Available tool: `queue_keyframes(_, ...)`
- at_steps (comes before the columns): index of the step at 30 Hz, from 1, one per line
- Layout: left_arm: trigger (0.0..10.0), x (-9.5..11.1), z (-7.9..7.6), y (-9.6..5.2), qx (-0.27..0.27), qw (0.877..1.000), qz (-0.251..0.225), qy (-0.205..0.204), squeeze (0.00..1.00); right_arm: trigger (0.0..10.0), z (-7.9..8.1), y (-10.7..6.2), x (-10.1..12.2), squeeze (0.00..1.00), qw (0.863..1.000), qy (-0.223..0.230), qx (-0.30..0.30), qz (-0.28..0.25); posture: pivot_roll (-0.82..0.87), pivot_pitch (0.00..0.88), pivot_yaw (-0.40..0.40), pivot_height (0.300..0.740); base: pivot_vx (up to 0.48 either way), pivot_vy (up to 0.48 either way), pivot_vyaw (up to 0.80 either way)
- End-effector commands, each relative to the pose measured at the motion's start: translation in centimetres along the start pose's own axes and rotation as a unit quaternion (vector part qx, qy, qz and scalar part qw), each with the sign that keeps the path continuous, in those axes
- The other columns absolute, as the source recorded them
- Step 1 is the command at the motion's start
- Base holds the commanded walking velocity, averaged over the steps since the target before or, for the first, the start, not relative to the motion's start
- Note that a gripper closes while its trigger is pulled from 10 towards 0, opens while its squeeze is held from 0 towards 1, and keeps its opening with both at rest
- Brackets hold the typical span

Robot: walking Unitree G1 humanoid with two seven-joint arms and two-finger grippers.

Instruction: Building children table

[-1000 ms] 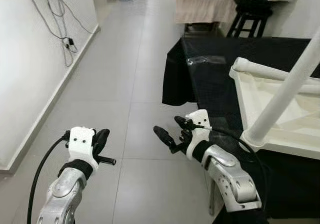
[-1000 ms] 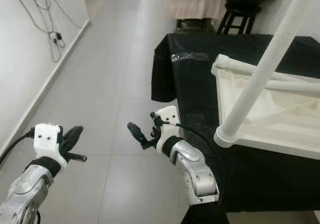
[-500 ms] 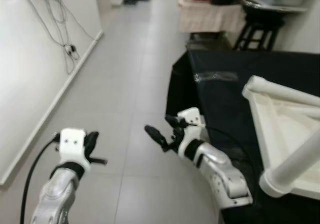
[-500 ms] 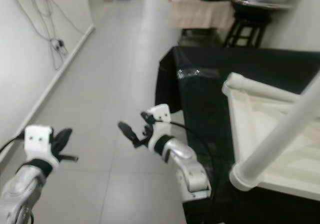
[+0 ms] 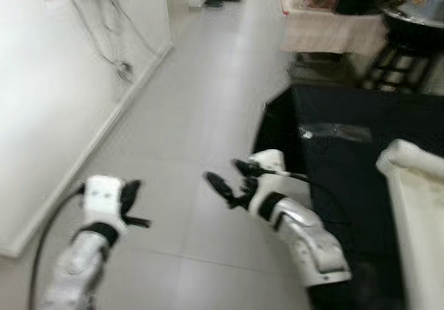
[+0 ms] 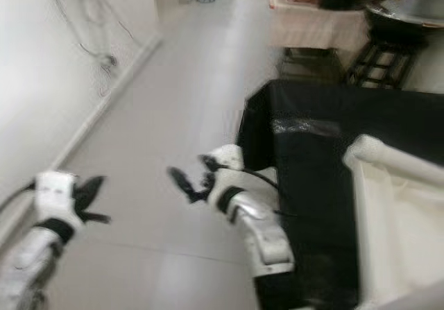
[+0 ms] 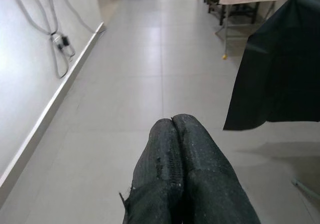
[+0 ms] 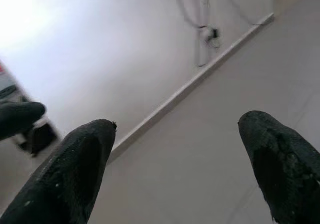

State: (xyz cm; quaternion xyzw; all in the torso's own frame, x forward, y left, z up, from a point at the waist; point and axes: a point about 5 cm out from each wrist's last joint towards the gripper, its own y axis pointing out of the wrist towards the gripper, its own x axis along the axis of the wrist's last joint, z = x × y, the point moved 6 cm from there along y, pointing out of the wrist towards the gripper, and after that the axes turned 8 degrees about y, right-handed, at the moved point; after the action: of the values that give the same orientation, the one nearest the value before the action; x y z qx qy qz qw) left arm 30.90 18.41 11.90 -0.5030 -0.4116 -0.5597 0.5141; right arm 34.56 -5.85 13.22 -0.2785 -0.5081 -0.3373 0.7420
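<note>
The white children's table lies upside down on a surface draped in black cloth at the right; I see its rounded corner and rim. My right gripper hovers over the floor just left of the cloth's corner, open and empty, its fingers spread wide in the right wrist view. My left gripper is held high over the tiles at the left, apart from the table. Its fingers are pressed together with nothing between them. The head views are blurred.
A white wall with hanging cables runs along the left. A grey tiled corridor stretches ahead. A dark stool and a cloth-covered table stand at the back right.
The camera has swung left, so the wall fills more of the picture and the white table leg crossing the right side has left it. Both arms hold much the same pose.
</note>
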Motion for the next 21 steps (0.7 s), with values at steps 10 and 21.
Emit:
queue_keyframes(10, 10.0, 0.07, -0.81, 0.12, -0.014, 1.000, -0.002, -0.002, 0.00, 10.0, -1.20, -0.63, -0.15, 0.00, 1.000, 0.008, -0.017, 0.001, 0.00, 0.066, -0.032, 0.740, 0.373, 0.000, 0.00)
queue_keyframes(21, 10.0, -0.03, -1.03, 0.16, -0.017, 1.000, -0.001, -0.001, 0.00, 10.0, -1.36, -0.82, -0.18, 0.00, 1.000, 0.018, -0.016, 0.000, -0.02, 0.070, -0.030, 0.740, 0.370, 0.000, 0.00)
